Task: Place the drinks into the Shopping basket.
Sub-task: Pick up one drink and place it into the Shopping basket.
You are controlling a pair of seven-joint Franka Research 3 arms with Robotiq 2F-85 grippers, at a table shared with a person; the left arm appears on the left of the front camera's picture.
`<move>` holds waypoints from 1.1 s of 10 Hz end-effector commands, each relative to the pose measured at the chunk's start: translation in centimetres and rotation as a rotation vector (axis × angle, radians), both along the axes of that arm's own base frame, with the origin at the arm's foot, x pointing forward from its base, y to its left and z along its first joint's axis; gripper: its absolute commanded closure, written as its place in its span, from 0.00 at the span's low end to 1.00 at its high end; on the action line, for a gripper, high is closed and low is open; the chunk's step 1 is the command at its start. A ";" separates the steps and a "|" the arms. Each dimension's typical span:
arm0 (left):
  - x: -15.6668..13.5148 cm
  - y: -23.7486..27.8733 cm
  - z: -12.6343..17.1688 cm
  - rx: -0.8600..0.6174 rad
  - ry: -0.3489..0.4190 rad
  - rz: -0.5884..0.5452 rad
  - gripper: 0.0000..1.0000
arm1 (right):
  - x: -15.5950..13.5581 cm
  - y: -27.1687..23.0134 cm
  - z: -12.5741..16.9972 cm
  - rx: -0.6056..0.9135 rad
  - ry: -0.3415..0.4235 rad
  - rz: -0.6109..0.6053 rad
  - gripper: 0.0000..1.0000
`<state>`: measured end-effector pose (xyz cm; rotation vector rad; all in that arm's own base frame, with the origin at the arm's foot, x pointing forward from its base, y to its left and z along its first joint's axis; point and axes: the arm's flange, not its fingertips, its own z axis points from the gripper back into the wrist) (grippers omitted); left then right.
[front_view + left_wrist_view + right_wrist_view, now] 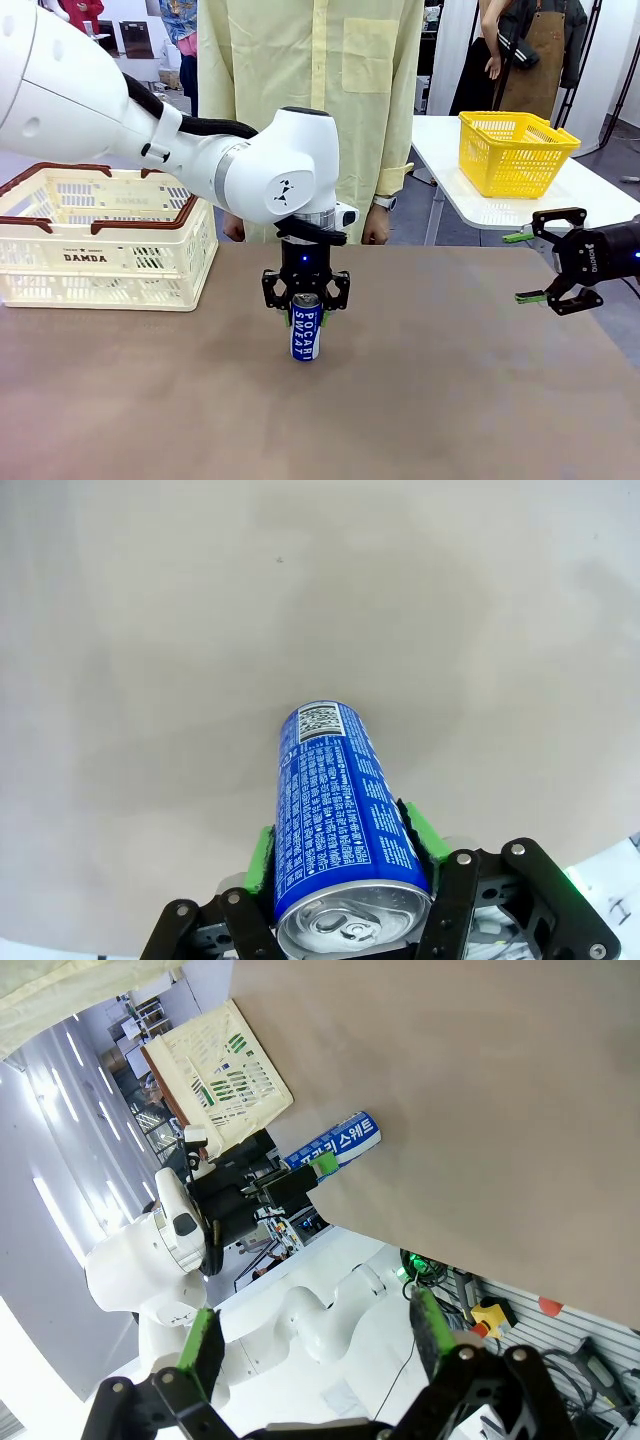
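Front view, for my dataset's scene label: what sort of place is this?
Probably a robotics lab staged as a shop checkout: a white robot arm's left gripper clamps a blue drink can on a brown table, beside a cream slotted shopping basket.

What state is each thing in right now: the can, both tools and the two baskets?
Blue can: upright on the table, gripped near its top.
Left tool: shut on the blue can, green pads on either side.
Right tool: open, holding nothing, off the table's right edge.
Shopping basket: on the table at the left, handles up; I cannot see its contents.
Yellow basket: upright on the far white table.
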<state>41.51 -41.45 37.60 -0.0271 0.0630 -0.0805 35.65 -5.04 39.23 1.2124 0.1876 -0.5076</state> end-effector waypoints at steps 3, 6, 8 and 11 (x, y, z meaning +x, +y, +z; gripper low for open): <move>-0.3 0.4 -0.2 0.016 -0.027 0.026 1.00 | 0.0 0.0 0.4 0.001 0.014 -0.001 0.00; -0.7 1.1 1.8 0.006 -0.060 0.033 1.00 | 0.0 0.0 0.4 0.001 0.014 -0.001 0.00; -2.6 2.4 6.4 -0.047 -0.064 0.024 1.00 | 0.0 0.0 0.4 0.001 0.014 -0.001 0.00; -6.6 5.9 13.5 -0.108 -0.018 0.080 1.00 | 0.0 0.0 0.4 0.001 0.014 -0.001 0.00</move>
